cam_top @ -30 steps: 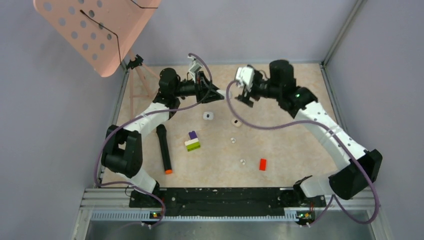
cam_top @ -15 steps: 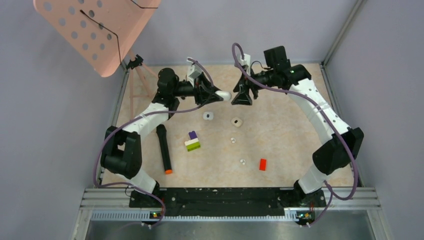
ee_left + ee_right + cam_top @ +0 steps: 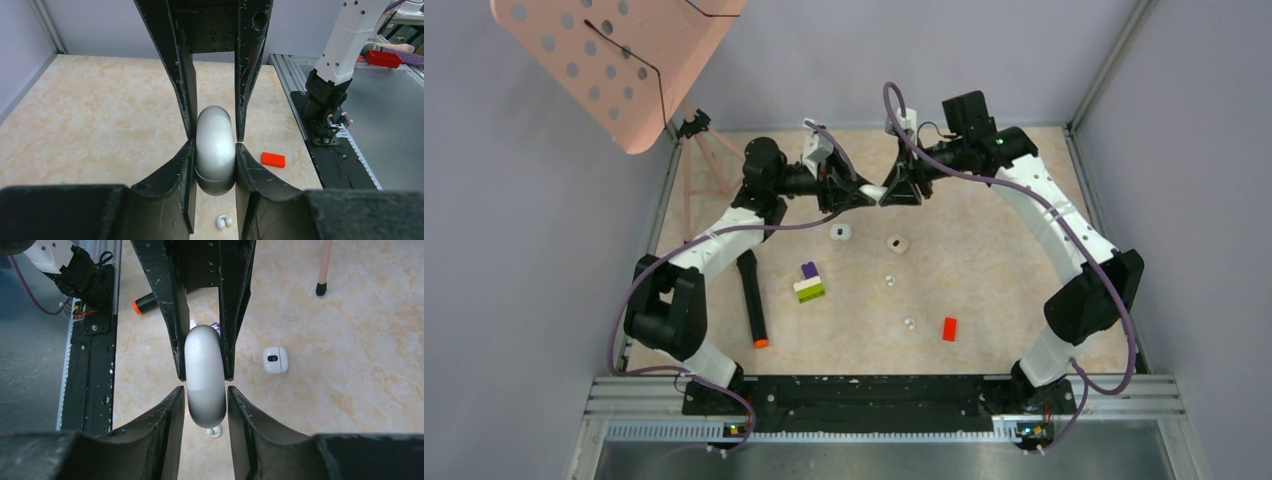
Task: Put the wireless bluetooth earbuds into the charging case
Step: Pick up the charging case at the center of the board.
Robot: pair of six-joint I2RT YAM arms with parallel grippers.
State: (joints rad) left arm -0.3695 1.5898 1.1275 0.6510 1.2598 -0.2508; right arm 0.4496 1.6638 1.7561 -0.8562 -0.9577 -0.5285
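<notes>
Grey walls [image 3: 924, 50], marbled beige tabletop [image 3: 1004, 290]

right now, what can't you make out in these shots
- Top view: white case mostly hidden between left claw and right claw.
- Wrist views: inside of that case unseen; its shell looks shut.
- Top view: earbuds too small to tell shape.
- Right wrist: one earbud partly behind the case.

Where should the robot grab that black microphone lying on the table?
Grab the black microphone around the middle of its barrel, coming straight down from above with the fingers set across its thin width. It lies flat and is long and narrow with an orange tip, so the ends give little to pinch. The middle should balance best when lifted.
</notes>
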